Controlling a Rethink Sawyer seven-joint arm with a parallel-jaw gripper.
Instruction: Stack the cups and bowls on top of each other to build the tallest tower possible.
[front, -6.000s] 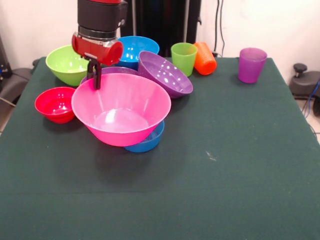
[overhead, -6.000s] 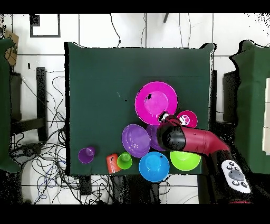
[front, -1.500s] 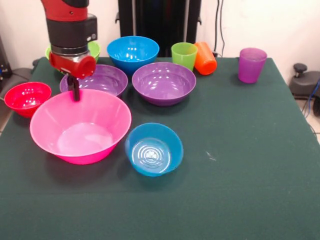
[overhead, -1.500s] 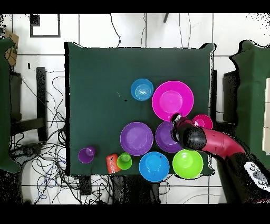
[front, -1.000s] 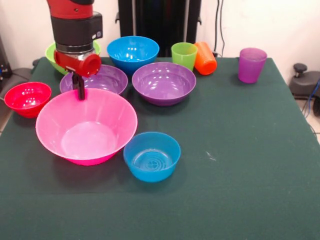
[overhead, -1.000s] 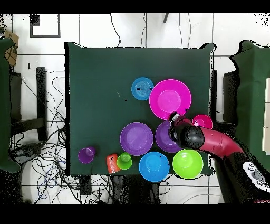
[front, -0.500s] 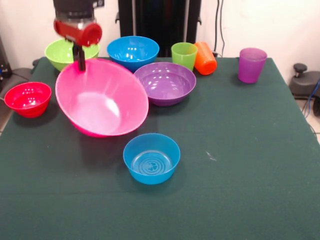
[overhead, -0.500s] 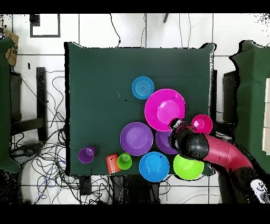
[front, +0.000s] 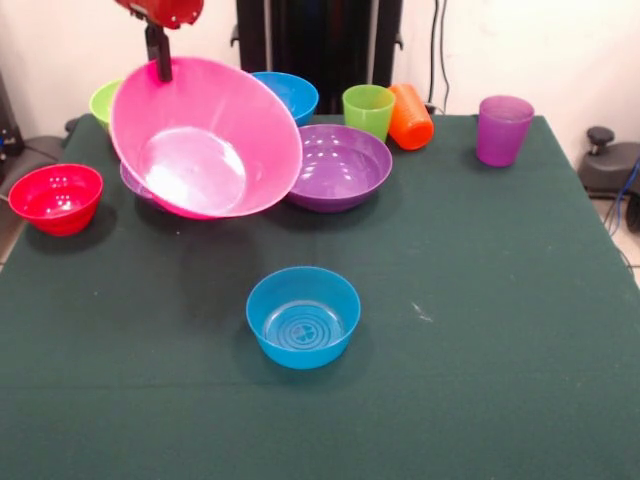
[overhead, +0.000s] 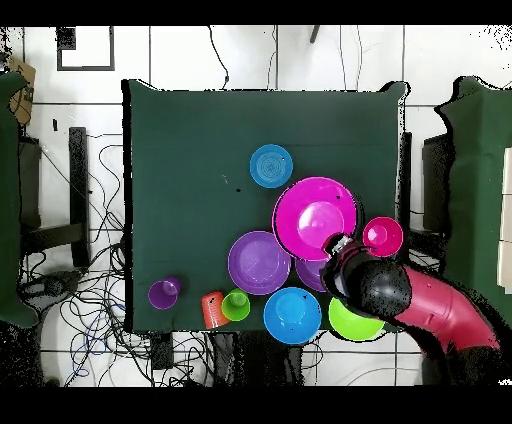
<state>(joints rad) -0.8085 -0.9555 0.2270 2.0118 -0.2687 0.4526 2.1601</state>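
Note:
My gripper (front: 158, 62) is shut on the far rim of the big pink bowl (front: 200, 140) and holds it in the air, tilted toward the camera; from above the bowl (overhead: 315, 216) hangs over one purple bowl (overhead: 312, 274). The other purple bowl (front: 340, 165) stands beside it. A blue bowl (front: 303, 316) sits alone mid-table, another blue bowl (front: 292, 94) at the back. The lime green bowl (front: 105, 101) is partly hidden behind the pink one. The small red bowl (front: 56, 198) is at the left. The green cup (front: 367, 115) is upright, the orange cup (front: 410, 116) lies tipped, the purple cup (front: 502, 129) stands apart.
The dark green table (front: 480, 330) ends close to the red bowl on the left. A black column (front: 320, 40) stands behind the table. Cables lie on the floor (overhead: 90, 300) beside the table.
My gripper has risen with the pink bowl, lifting it higher and tilting it more steeply. The lone blue bowl has moved toward the camera.

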